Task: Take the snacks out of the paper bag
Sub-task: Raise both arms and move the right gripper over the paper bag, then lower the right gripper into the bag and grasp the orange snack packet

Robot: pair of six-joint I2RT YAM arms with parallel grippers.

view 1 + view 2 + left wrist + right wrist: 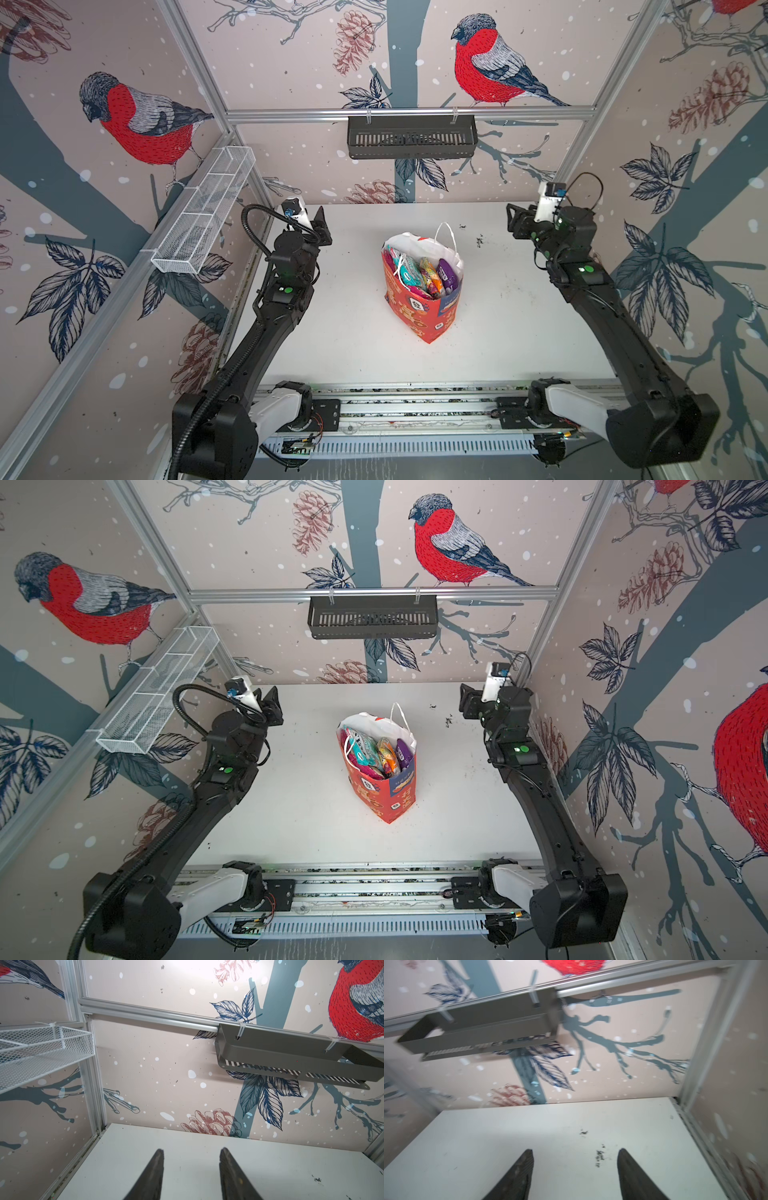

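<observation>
1. Nearest the top camera, the black left arm [232,374] and the black right arm [648,365] rise from the grey metal rail [415,409] along the table's front edge.
2. At the middle of the white tabletop [353,332] the red paper bag [419,320], with a blue panel and gold characters, stands upright. Its mouth is open, and one white cord handle [446,235] sticks up at the back.
3. Inside it the snacks [419,274] stand on edge, packed together, and none lies out on the table. From left to right there is a pink pack [388,257], a teal pack [409,270], an orange pack [430,276] and a purple pack [446,272].
4. Over the far left part of the table, well apart from the bag, hangs the left gripper [192,1150]. Its jaws are apart, with only bare tabletop showing between them.
5. Over the far right part hangs the right gripper [576,1150], also well apart from the bag. Its jaws are apart and empty. Its wrist picture is blurred, and dark specks [600,1155] lie on the table in the gap.
6. On the back rail hangs a black slotted basket [411,143], and on the left wall a white wire-mesh basket [203,208]. Wallpaper with red-breasted birds [486,62] covers the walls.
</observation>
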